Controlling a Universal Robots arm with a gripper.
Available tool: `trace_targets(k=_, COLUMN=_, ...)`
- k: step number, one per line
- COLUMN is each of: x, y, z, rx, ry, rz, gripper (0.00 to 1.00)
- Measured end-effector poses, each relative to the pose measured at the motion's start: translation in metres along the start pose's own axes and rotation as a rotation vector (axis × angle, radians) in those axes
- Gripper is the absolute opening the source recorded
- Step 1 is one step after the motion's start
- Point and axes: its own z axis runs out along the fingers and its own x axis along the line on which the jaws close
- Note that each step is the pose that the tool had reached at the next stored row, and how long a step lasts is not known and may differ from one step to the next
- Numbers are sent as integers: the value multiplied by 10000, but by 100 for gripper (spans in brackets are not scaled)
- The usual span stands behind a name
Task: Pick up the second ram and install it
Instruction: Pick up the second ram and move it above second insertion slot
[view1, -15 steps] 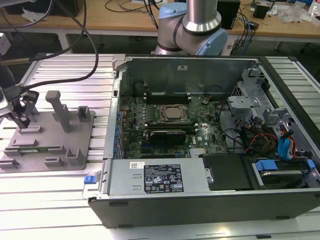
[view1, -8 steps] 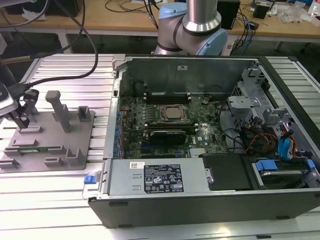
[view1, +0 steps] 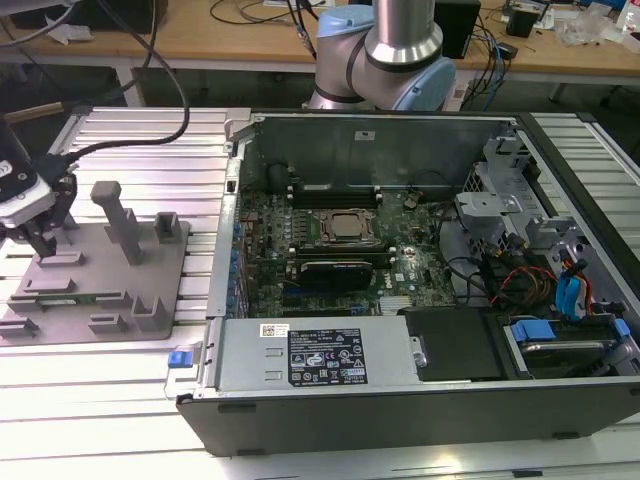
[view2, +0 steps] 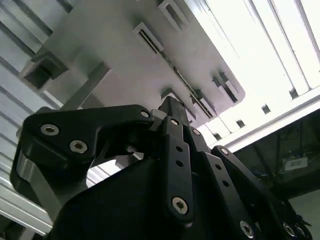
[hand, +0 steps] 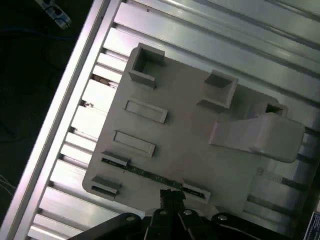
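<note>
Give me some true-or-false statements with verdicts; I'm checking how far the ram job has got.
1. The ram sits in holders on the grey tray. True.
2. The end effector is inside the computer case. False: it is over the tray, on the exterior view's left of the case.
3. The case is open, showing the motherboard. True.
4. The end effector has lifted the ram clear of the tray. False: the ram lies in the tray, close to the end effector's tip.
5. The tray rests on a wooden bench. False: it lies on a ribbed metal table.
</note>
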Motion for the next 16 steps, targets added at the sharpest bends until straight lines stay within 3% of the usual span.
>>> trace_targets(k=4, x=0, y=0, z=9, rx=-16, ry=71, rz=-1869, gripper=8)
trace_targets(k=16, x=0, y=-1, z=34, rx=8, ry=206, rz=-4671, gripper=8)
